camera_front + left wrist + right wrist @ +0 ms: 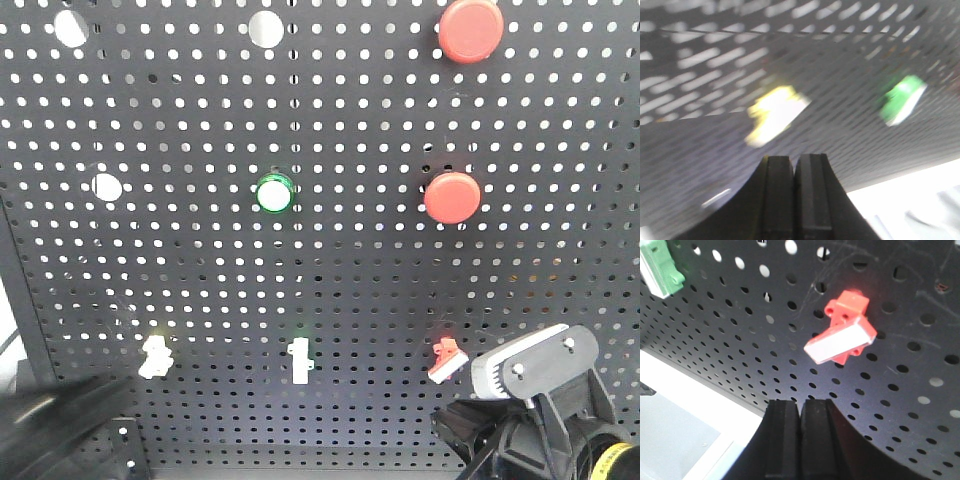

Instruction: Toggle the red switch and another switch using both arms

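The red switch (447,358) is low on the right of the black pegboard (200,250), its white lever slanting. In the right wrist view the red switch (842,335) is above and slightly right of my right gripper (800,402), which is shut, holds nothing and is not touching the switch. The pale cream switch (154,356) sits low on the left. In the blurred left wrist view this switch (776,114) lies just above my left gripper (794,160), which is shut and holds nothing. The right arm's grey block (535,365) is right of the red switch. The left arm (60,420) is a dark blur at bottom left.
A narrow white toggle with a green tint (300,361) stands between the two switches. Higher up are a green round button (273,193) and two large red push buttons (452,197) (470,30). A white ledge (685,390) runs below the board.
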Robot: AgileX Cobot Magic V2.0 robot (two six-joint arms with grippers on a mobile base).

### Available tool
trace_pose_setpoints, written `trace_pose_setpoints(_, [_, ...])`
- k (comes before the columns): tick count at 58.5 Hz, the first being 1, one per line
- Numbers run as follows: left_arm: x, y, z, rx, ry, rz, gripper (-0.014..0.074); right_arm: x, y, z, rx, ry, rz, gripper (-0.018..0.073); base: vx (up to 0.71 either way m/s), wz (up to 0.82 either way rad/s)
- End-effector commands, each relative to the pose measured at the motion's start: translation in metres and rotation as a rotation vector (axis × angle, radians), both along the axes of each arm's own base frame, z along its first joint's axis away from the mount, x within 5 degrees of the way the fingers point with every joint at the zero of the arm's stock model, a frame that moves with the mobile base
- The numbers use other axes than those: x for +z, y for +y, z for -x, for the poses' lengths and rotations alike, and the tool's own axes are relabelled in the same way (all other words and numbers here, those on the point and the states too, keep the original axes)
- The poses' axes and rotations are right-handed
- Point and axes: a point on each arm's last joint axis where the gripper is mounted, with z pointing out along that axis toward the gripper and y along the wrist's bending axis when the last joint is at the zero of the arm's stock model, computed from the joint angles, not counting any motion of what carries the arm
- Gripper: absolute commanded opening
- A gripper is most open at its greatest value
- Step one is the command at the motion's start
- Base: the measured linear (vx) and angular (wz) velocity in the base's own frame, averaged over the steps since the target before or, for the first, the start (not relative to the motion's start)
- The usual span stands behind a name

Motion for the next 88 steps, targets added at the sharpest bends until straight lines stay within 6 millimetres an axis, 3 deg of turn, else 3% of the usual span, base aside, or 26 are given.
trace_pose_setpoints(1, [0.001, 0.019, 0.020, 0.058, -0.184, 0.021, 0.0003, 0.022, 0.000, -0.002, 0.002, -0.114, -0.056, -0.0006, 0.00, 0.00])
trace_pose_setpoints(13, [-0.042, 0.052, 0.062, 0.241, -0.249, -0.012, 0.0003, 0.022, 0.000, -0.002, 0.002, -0.114, -0.056, -0.0006, 0.00, 0.00])
trace_pose_setpoints(33, [-0.100, 0.064, 0.094, 0.343, -0.326, -0.101, 0.0003, 0.022, 0.000, -0.002, 0.002, -0.114, -0.056, -0.0006, 0.00, 0.00])
trace_pose_setpoints(79, [-0.102, 0.064, 0.097, 0.349, -0.301, -0.110, 0.0003, 0.022, 0.000, -0.002, 0.002, -0.111, -0.054, -0.0006, 0.00, 0.00])
trace_pose_setpoints(88, [-0.102, 0.064, 0.097, 0.349, -0.301, -0.110, 0.0003, 0.035, -0.009, 0.008, 0.014, -0.182, -0.009, -0.0006, 0.00, 0.00])
